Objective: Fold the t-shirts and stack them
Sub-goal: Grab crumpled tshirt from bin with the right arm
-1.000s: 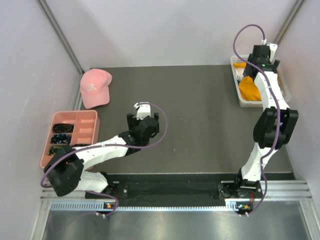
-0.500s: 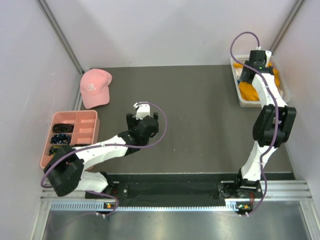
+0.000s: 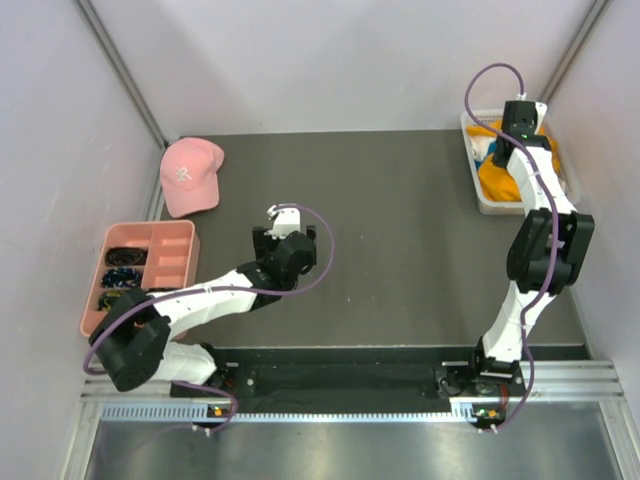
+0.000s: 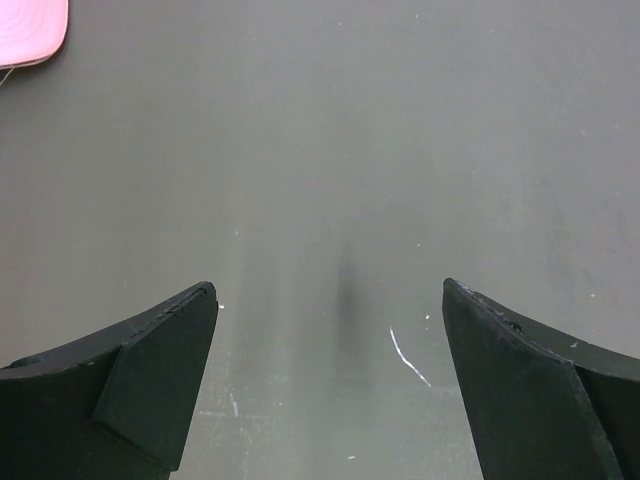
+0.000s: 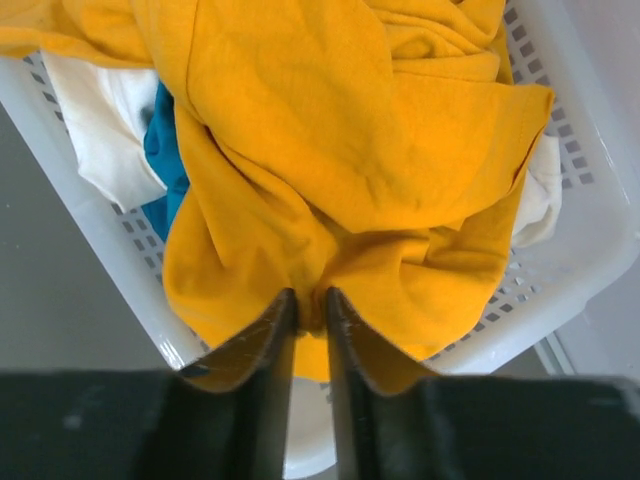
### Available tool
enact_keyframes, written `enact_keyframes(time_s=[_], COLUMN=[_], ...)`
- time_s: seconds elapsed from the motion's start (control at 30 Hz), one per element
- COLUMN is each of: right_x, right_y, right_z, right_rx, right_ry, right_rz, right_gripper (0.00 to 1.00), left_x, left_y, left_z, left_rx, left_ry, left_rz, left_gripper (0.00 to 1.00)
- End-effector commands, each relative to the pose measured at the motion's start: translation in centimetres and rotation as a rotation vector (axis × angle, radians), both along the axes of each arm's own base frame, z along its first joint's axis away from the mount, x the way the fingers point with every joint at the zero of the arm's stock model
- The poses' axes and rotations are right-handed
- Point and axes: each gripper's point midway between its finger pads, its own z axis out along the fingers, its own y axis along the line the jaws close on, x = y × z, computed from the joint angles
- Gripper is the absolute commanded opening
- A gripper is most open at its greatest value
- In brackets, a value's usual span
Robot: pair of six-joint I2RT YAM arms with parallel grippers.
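Right end effector [image 5: 308, 300] down at the white basket [image 5: 590, 230] in the far right corner of the worktop [image 4: 320, 150], fingers pressed nearly together, with a thin fold of the orange-yellow t-shirt [image 5: 330, 150] pinched between them. Left end effector [image 4: 330, 300] spread wide, holding nothing, hanging over bare worktop near the middle, with the pink cap [image 4: 30, 30] well apart at the far left.

Orange-yellow t-shirt heaped on top in the basket, crumpled, its lower edge lying inside the rim beside the fingers. Under it, at the left side, a teal-blue t-shirt [image 5: 160, 140] and a white t-shirt [image 5: 95, 120], both mostly covered.

Handling, as a judgement only: light, soft and limp cloth, not fragile and not very slippery, but with no stiffness at all. Likely to hang long from the one pinched point, and perhaps to drag the lower shirts along. Pinch near the edge of the heap probably enough for lifting out. For spreading flat, better to take hold at two points, such as shoulders or hem corners, one for each end effector. Not possible to find those points now in the crumple.
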Motion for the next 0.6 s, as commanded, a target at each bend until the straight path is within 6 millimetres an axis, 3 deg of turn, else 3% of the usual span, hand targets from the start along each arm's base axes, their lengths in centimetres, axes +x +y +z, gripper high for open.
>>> enact_keyframes(time_s=[0.0,0.07,0.2,0.3,0.43,0.57], right_x=[0.6,0.6,0.6,0.4,-0.2,-1.1], right_y=[-1.0,-1.0,-0.9,-0.7,-0.8,-0.5], right_z=[-0.5,-0.6,-0.3,1.3,5.2,10.6], right_rx=[0.01,0.01,0.023,0.022,0.009,0.006], right_ry=[-0.012,-0.01,-0.024,-0.064,-0.136,-0.243], right_rz=[-0.014,-0.013,-0.002,0.002,-0.011,-0.008], right_gripper=[0.08,0.0,0.0,0.0,0.0,0.0], left_x=[0.2,0.3,0.4,0.6,0.7,0.4], left_y=[0.1,0.0,0.1,0.2,0.0,0.4], left_z=[-0.3,-0.5,-0.8,-0.6,-0.2,-0.5], left_rx=[0.017,0.023,0.043,0.045,0.031,0.049], left_ry=[0.003,0.008,0.015,0.012,0.005,0.022], left_rz=[0.004,0.004,0.012,0.02,0.022,0.026], left_gripper=[0.99,0.99,0.99,0.99,0.99,0.99])
